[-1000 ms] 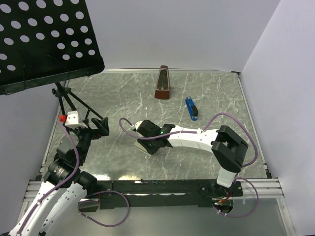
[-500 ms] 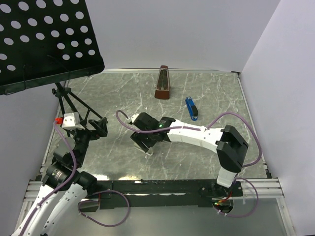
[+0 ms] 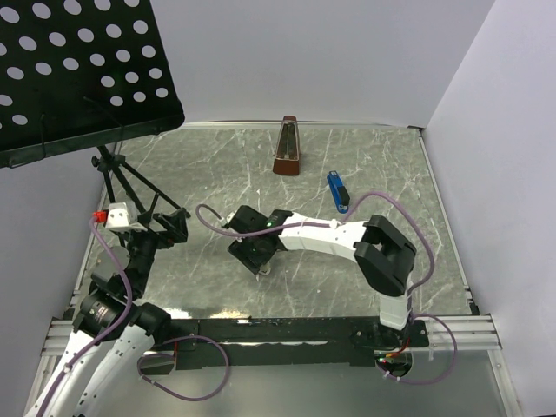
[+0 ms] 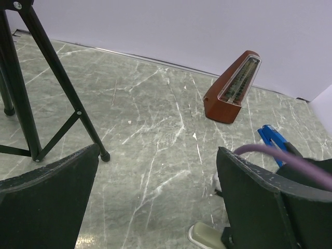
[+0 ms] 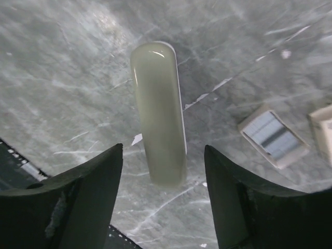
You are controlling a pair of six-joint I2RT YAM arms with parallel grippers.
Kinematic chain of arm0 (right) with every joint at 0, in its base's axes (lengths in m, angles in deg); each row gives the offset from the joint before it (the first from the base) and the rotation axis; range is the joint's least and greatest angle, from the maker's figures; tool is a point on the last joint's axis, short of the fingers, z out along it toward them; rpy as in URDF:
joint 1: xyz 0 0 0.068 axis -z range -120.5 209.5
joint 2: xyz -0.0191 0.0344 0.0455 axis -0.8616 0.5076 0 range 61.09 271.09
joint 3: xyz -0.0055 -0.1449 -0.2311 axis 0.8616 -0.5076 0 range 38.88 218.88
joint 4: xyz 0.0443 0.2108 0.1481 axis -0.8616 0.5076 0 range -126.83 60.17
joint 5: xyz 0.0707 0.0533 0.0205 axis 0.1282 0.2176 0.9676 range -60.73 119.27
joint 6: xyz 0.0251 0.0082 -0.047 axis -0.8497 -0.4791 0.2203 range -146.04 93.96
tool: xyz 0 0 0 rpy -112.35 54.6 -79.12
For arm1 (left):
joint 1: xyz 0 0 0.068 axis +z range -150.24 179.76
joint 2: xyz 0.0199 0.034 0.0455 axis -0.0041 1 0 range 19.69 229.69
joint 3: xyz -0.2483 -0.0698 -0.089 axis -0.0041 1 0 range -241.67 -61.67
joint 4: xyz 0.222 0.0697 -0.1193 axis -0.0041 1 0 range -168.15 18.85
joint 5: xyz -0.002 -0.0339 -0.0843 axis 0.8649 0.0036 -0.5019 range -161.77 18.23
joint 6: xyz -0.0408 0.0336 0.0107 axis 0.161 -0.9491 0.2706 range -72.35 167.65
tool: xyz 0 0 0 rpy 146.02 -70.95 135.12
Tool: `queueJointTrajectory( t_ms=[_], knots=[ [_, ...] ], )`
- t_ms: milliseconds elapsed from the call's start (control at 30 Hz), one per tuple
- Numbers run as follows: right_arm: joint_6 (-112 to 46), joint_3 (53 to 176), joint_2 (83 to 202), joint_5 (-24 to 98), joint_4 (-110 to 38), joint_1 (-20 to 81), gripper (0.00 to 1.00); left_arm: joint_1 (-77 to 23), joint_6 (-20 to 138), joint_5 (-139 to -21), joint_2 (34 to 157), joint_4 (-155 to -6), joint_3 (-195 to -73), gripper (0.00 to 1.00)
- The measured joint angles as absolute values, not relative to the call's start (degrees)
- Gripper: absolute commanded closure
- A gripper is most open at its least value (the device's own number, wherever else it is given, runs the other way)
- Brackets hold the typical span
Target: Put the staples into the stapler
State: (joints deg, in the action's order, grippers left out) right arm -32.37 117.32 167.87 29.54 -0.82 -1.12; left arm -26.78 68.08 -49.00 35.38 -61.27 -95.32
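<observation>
A pale greenish-white stapler [image 5: 158, 114] lies flat on the marble table. My right gripper [image 5: 163, 150] is open and hangs just above it, one finger on each side of its near end, not touching. The staples [image 5: 272, 135], a small open cardboard tray with silvery-grey contents, lie right of the stapler, with a second cardboard piece [image 5: 322, 132] at the frame edge. In the top view the right gripper [image 3: 256, 252] hides the stapler and staples. My left gripper [image 3: 165, 228] is open and empty, apart at the left. The stapler's end shows in the left wrist view [image 4: 207, 236].
A blue stapler [image 3: 338, 192] lies at the back right. A brown metronome [image 3: 287, 148] stands at the back centre. A black music stand [image 3: 78, 69] overhangs the left, and its tripod legs [image 4: 57, 88] stand close to my left gripper. A purple cable [image 3: 213, 217] loops beside the right wrist.
My right arm has swung left, its elbow folding in, and its gripper has shifted a little left over the pale stapler. My left gripper has barely moved.
</observation>
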Motion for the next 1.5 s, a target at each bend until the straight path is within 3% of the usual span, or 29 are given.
queueJointTrajectory(
  t_ms=[267, 367, 600, 867, 1033, 1267, 1367, 1500],
  knots=[
    [-32.15, 117.34, 170.73, 30.13, -0.93, -1.12, 0.76, -26.63, 68.08, -49.02, 34.77, -61.4, -95.1, 0.0],
    [-32.04, 117.34, 170.54, 30.13, -1.0, -1.12, 0.77, -26.61, 68.08, -49.02, 34.79, -61.42, -94.88, 0.01],
    [-32.08, 117.32, 164.9, 28.91, -0.14, 1.92, 0.77, -26.56, 68.08, -49.02, 34.79, -61.53, -94.77, 0.0],
    [-32.83, 116.2, 158.06, 25.87, 0.23, 20.08, 0.76, -26.48, 68.08, -49.05, 34.77, -61.57, -94.77, 0.0],
    [-34.12, 116.2, 159.56, 25.06, 0.77, 28.45, 0.75, -26.08, 68.1, -49.05, 34.77, -61.57, -94.77, 0.01],
    [-35.91, 116.2, 167.3, 23.38, 0.49, 32.78, 0.72, -25.8, 68.1, -49.05, 34.77, -61.57, -94.77, 0.01],
    [-37.02, 116.2, 170.06, 22.66, 0.05, 33.87, 0.64, -25.62, 68.14, -49.07, 34.77, -61.57, -94.77, 0.01],
    [-38.23, 116.2, 170.1, 22.59, -1.02, 34.42, 0.41, -25.43, 68.29, -49.29, 34.74, -61.6, -94.77, 0.01]
  ],
)
